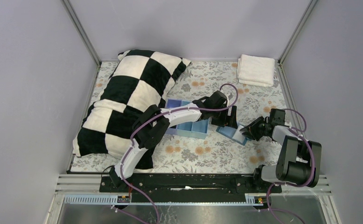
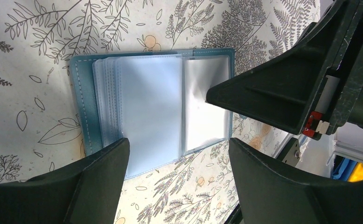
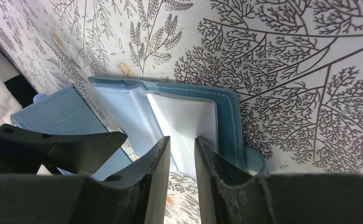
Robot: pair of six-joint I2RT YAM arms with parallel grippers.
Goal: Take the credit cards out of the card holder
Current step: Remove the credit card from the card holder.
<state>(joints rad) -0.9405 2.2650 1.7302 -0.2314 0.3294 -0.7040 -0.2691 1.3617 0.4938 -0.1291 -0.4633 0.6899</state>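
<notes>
Blue with pale stitching, the card holder lies open and flat on the floral cloth, right of centre in the overhead view. Its lighter blue inside faces up, with a stack of clear plastic sleeves fanned across both halves. In the left wrist view it fills the middle of the frame, spine running up and down.

Wide apart, the left gripper hangs above the holder's lower edge, one finger at the lower left of that frame and the other at the lower right, neither touching it. The right gripper reaches in from the right of the same frame, its tip against the right-hand sleeve. Its jaws are narrow, with only a slim gap where pale sleeve shows; whether they pinch the sleeve I cannot tell.

Just beside the holder, towards the left of the overhead view, sits a blue tray with the left arm lying over it. Further left rests a black and white chequered pillow, and a folded white towel lies in the upper right.
</notes>
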